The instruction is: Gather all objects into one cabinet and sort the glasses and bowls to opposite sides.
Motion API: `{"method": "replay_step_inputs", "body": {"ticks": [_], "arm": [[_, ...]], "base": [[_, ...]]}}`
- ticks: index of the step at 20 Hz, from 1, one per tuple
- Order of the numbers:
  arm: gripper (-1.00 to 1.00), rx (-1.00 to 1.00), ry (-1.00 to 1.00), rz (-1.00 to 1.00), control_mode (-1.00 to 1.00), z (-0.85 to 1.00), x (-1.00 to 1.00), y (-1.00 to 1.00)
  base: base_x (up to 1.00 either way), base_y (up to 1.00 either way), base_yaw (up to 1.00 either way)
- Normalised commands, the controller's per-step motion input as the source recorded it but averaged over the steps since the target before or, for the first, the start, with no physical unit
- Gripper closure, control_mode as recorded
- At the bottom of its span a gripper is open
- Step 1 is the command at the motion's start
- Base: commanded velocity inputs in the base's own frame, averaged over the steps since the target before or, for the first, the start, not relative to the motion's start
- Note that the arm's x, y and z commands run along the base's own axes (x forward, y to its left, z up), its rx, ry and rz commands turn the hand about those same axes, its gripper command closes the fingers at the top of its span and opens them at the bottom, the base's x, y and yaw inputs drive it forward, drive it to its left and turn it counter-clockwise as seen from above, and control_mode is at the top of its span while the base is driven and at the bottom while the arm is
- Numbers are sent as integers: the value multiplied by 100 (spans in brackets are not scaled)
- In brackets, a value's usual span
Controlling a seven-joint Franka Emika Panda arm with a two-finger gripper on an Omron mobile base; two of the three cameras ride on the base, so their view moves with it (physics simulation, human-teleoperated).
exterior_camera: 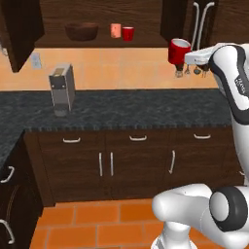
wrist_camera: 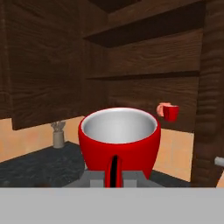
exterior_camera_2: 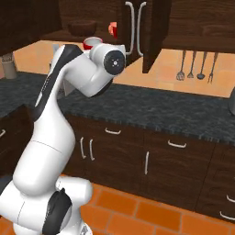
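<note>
My gripper (exterior_camera: 185, 58) is shut on a glossy red cup (exterior_camera: 179, 50), held upright in the air to the right of the open cabinet (exterior_camera: 146, 17). In the hand view the red cup (wrist_camera: 119, 139) sits right above my gripper (wrist_camera: 114, 174), which pinches its handle. On the cabinet shelf stand the dark wooden bowl (exterior_camera: 81, 31) at the left, then a salmon-pink cup (exterior_camera: 115, 30) and a second red cup (exterior_camera: 128, 33) side by side. The hand view has that pair of cups (wrist_camera: 169, 112) far ahead to the right. The bowl (exterior_camera_2: 82, 27) also shows in the right base view.
A grey coffee machine (exterior_camera: 62, 89) stands on the dark counter (exterior_camera: 146, 109). An open cabinet door (exterior_camera_2: 155, 32) juts out near the hand, with white bar handles (exterior_camera: 202, 19) beside it. Utensils (exterior_camera_2: 195, 65) hang on the wall at the right. A utensil holder (wrist_camera: 58, 135) sits on the counter.
</note>
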Motion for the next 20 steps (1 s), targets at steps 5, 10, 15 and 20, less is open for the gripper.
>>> {"method": "replay_step_inputs", "body": {"ticks": [5, 10, 15, 20], "arm": [[100, 0, 0, 0, 100, 0, 0, 0], [100, 0, 0, 0, 100, 0, 0, 0], [100, 0, 0, 0, 100, 0, 0, 0], [100, 0, 0, 0, 100, 0, 0, 0]], "base": [[-9, 54, -28], [15, 39, -24], [35, 60, -22], [8, 54, -9]]}}
